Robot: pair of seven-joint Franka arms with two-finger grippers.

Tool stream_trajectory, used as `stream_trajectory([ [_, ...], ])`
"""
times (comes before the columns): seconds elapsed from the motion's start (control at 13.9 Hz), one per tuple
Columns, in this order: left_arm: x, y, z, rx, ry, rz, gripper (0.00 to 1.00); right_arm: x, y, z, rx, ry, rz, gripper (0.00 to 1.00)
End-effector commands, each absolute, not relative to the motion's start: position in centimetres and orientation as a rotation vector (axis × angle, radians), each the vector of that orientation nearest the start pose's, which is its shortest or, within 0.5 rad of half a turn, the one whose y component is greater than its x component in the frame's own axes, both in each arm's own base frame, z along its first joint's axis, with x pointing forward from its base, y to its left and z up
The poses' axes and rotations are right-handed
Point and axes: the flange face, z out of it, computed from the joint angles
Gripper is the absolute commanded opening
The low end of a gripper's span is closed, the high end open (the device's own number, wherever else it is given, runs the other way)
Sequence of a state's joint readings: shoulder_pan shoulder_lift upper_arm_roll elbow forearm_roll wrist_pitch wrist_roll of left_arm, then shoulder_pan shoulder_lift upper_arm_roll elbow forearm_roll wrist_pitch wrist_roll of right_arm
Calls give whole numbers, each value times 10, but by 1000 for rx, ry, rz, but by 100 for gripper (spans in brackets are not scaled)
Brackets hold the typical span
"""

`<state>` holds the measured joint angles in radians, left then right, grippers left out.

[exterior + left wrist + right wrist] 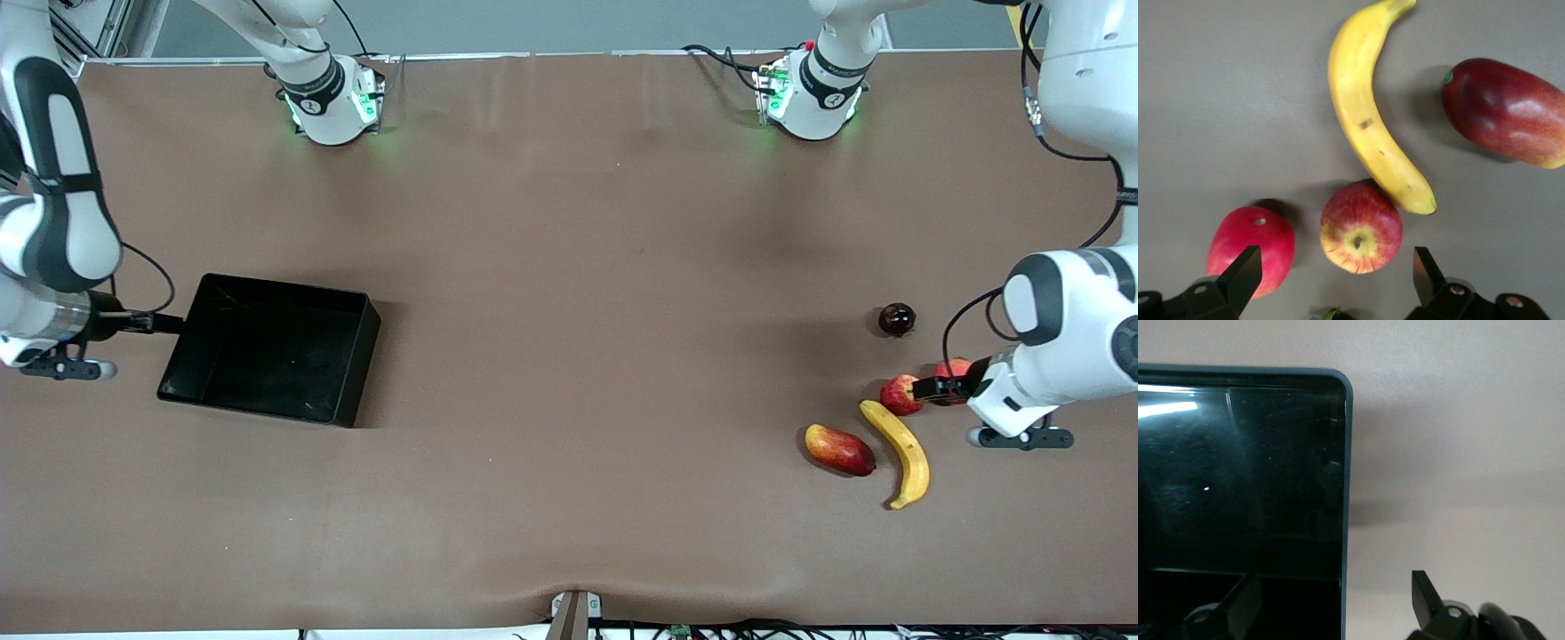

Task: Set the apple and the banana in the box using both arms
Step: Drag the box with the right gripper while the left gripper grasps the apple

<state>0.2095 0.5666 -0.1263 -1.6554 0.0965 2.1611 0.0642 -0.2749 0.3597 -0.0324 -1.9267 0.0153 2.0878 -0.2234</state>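
The apple (896, 394) lies on the table toward the left arm's end, close to one tip of the banana (898, 449). My left gripper (927, 388) is open, low over the apple. In the left wrist view the apple (1361, 228) lies just ahead of the gap of the gripper (1335, 270). One finger (1245, 268) overlaps a pinkish-red fruit (1251, 248), and the banana (1371, 113) curves past the apple. The black box (191, 333) stands toward the right arm's end. My right gripper (171, 323) is open and straddles the box's end wall (1346, 487).
A red-and-yellow mango-like fruit (839, 449) lies beside the banana, toward the table's middle. The pinkish-red fruit (953, 367) sits partly under the left hand. A dark round fruit (896, 318) lies farther from the front camera than the apple.
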Motion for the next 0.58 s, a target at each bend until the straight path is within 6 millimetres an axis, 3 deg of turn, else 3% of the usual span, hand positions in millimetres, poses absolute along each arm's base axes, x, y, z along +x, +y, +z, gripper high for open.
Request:
stream_trajectory([
  [0.0, 666, 58, 275, -3134, 45, 78, 100, 560, -174, 274, -3075, 136, 242, 59],
  [0.07, 664, 55, 271, -3134, 48, 90, 100, 556, -174, 267, -3073, 143, 249, 35],
  [0.22, 659, 45, 252, -3137, 63, 98, 100, 554, -183, 261, -3072, 163, 249, 0],
  [0.5, 654, 47, 238, -3122, 72, 108, 100, 555, -182, 261, -3068, 155, 259, 0],
])
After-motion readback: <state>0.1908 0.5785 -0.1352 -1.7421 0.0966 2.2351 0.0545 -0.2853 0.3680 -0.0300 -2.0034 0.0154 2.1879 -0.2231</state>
